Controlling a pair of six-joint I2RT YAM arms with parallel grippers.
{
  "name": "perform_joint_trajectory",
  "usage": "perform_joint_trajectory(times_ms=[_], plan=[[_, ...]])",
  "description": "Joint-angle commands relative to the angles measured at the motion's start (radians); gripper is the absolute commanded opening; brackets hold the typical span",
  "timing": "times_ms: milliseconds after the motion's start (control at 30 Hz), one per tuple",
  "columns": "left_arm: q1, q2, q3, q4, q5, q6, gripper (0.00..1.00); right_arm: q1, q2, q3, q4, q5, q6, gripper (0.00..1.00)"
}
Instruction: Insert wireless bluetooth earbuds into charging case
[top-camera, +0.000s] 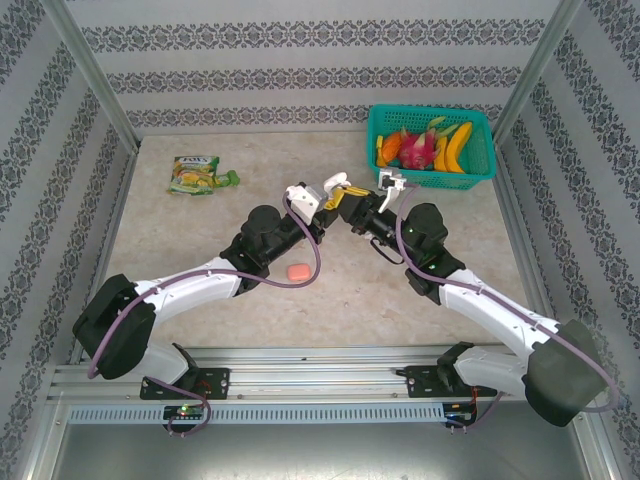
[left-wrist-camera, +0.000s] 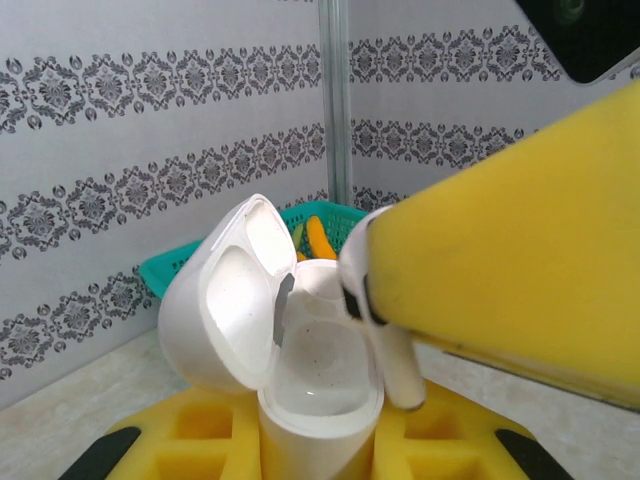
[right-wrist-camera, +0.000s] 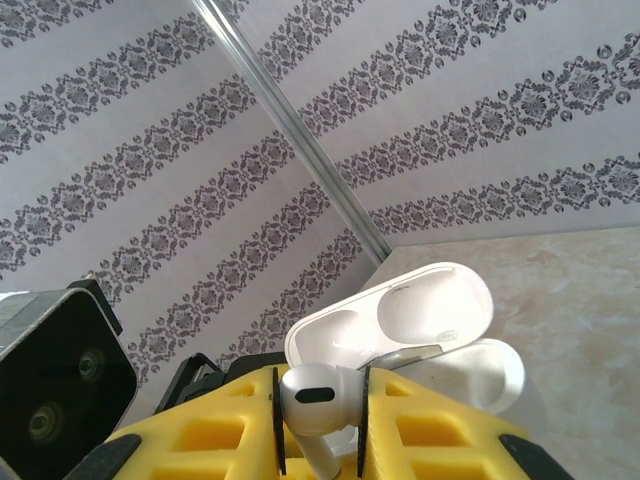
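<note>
One white earbud (right-wrist-camera: 318, 395) is up in the air and not yet home. The right jaws are pinched tight on its head, stem pointing down. The left jaws are closed round the lower body of the white charging case (left-wrist-camera: 300, 350), holding it upright with the lid swung back. The two arms meet above the middle of the worktop (top-camera: 200, 240).

From the left wrist the earbud (left-wrist-camera: 385, 345) hangs just beside the case's open mouth, its stem level with the rim. I cannot tell whether the tip has started into a socket or is only in front of it. From the right wrist the open lid of the case (right-wrist-camera: 420, 325) stands just behind the bud and leaves a socket in view, which is empty.

I'd put the task at an early stage: this bud needs lowering and letting go, and others are left to do.

A small pink rounded thing (top-camera: 296, 271), probably a second case, lies shut on the worktop below the left arm. A green snack packet (top-camera: 196, 175) lies far left, and a teal basket (top-camera: 486, 140) of toy fruit sits at the back right, near the arms. Neither blocks the way. The tight spot is the right arm's broad yellow finger (left-wrist-camera: 520, 270) crowding the case mouth.
</note>
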Motion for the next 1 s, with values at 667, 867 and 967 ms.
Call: perform_joint_trajectory(times_ms=[667,867,967], plan=[[0.014,0.0,0.045,0.021,0.066,-0.047,0.0,-0.001,0.036,0.024,0.099,0.019,0.009,0.21],[0.014,0.006,0.049,0.013,0.059,-0.043,0.0,-0.012,0.01,0.029,0.076,0.013,0.013,0.21],[0.014,0.011,0.058,0.004,0.064,-0.039,0.0,-0.016,0.0,0.031,0.072,0.004,0.016,0.21]])
